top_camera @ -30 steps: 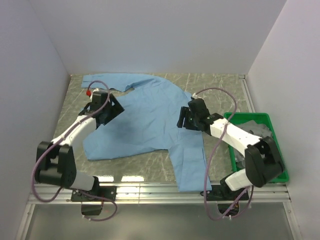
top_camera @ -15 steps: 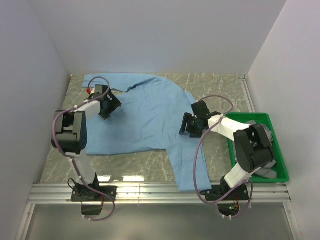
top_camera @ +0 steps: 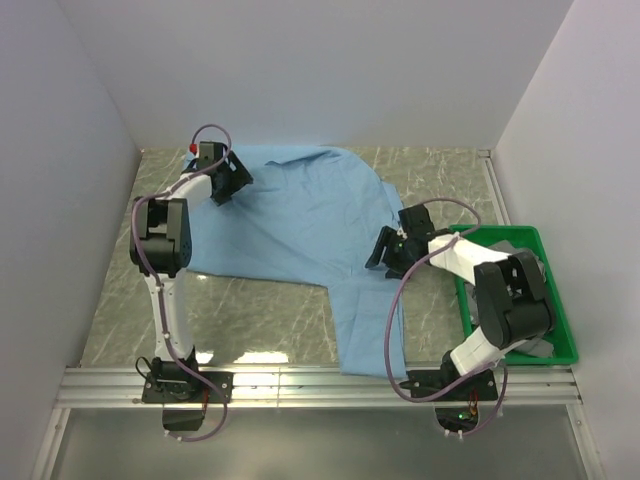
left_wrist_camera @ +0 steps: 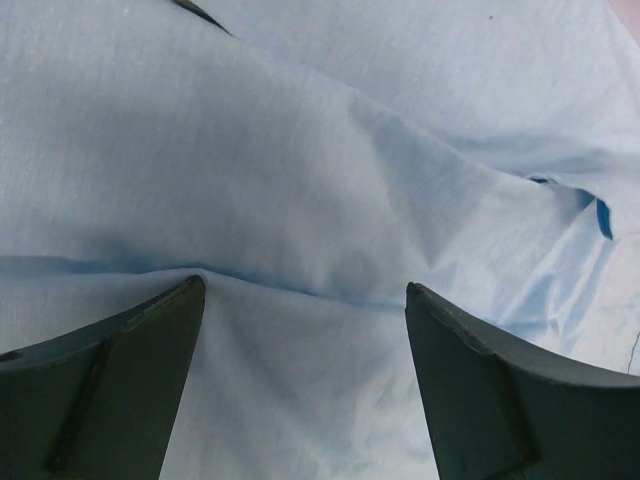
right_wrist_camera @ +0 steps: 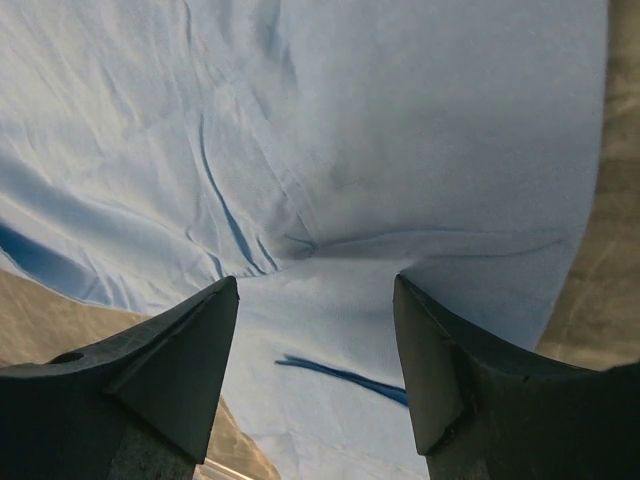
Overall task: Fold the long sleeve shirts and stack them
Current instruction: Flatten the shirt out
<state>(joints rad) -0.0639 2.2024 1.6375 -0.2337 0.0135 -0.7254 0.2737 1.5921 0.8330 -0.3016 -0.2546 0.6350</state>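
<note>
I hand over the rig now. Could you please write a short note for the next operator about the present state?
Left gripper: open, tips on the far left of the light blue shirt.
Right gripper: open, tips on its right side.
Shirt: spread unfolded on the table, one part reaching toward the near edge.
Green tray at right holds grey cloth, kind unclear.
Done: no fold visible.
Left to do: fold the shirt, then stack.

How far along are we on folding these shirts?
Nothing is folded yet: the blue shirt lies spread on the table. In hand: the left end effector and right end effector sit on its cloth, fingers apart. Left: every fold, the stack, and whatever grey cloth waits in the green bin.
</note>
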